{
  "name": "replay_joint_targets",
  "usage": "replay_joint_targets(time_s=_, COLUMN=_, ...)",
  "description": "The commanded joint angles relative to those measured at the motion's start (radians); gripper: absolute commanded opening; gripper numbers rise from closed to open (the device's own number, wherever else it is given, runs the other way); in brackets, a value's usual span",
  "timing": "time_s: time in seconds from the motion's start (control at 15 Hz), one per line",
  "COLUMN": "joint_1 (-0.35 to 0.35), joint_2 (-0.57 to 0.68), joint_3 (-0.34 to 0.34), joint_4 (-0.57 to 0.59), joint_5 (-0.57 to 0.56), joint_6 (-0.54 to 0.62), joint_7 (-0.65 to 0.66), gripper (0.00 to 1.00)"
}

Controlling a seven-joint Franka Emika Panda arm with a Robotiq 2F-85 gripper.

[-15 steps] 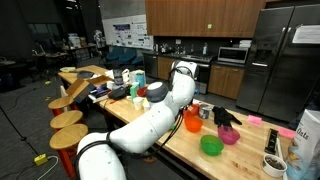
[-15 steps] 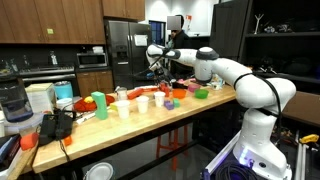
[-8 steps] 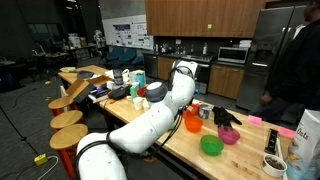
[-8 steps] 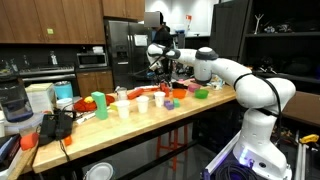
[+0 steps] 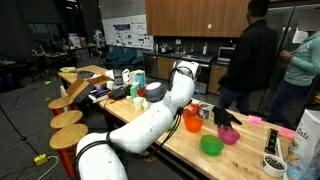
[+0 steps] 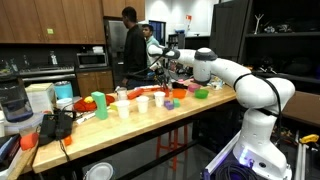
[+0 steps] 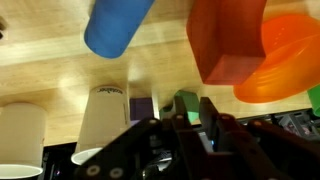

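Note:
In the wrist view my gripper (image 7: 197,118) hangs low over the wooden table (image 7: 60,65), its jaws drawn nearly together with only a thin gap. A small green block (image 7: 186,100) lies just past the fingertips; whether a finger touches it I cannot tell. A purple block (image 7: 142,108) and a white paper cup (image 7: 103,120) stand beside it. Farther off are a blue cup (image 7: 115,25), a red block (image 7: 225,45) and an orange bowl (image 7: 290,55). In both exterior views the white arm reaches over the table, gripper (image 6: 166,72) pointing down among the cups.
The table carries white cups (image 6: 123,108), a green block (image 6: 98,102), an orange bowl (image 6: 178,95) and a green bowl (image 6: 200,94). A green bowl (image 5: 211,146) and black glove (image 5: 226,117) lie nearer the arm's base. People (image 5: 245,60) stand behind the table.
The jaws have drawn in from wide open to nearly together. The arm has stayed in place. People have walked into the background behind the table.

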Motion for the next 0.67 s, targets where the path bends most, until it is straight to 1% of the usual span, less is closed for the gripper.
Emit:
replay_joint_targets(time_s=0.0, joint_1=0.011, joint_2=0.0, joint_3=0.004, joint_4=0.026, joint_5=-0.004, joint_6=0.002, joint_7=0.0, gripper=0.48)
replay_joint_targets(time_s=0.13, joint_1=0.011, joint_2=-0.003, joint_3=-0.006, joint_4=0.021, joint_5=-0.017, joint_6=0.01, joint_7=0.0, gripper=0.57)
replay_joint_targets(time_s=0.27, joint_1=0.046, joint_2=-0.005, joint_3=-0.046, joint_4=0.076, joint_5=-0.033, joint_6=0.004, joint_7=0.012, gripper=0.69)
replay_joint_targets(time_s=0.33, joint_1=0.05, joint_2=-0.005, joint_3=-0.061, joint_4=0.074, joint_5=-0.042, joint_6=0.001, joint_7=0.017, gripper=0.77)
replay_joint_targets(time_s=0.4, joint_1=0.056, joint_2=-0.008, joint_3=-0.084, joint_4=0.074, joint_5=-0.059, joint_6=0.002, joint_7=0.034, gripper=0.83)
replay_joint_targets(time_s=0.53, joint_1=0.063, joint_2=-0.002, joint_3=-0.1, joint_4=0.089, joint_5=-0.073, joint_6=0.042, joint_7=0.059, gripper=0.97)
replay_joint_targets(time_s=0.6, joint_1=0.067, joint_2=-0.001, joint_3=-0.105, joint_4=0.095, joint_5=-0.077, joint_6=0.068, joint_7=0.072, gripper=0.99)
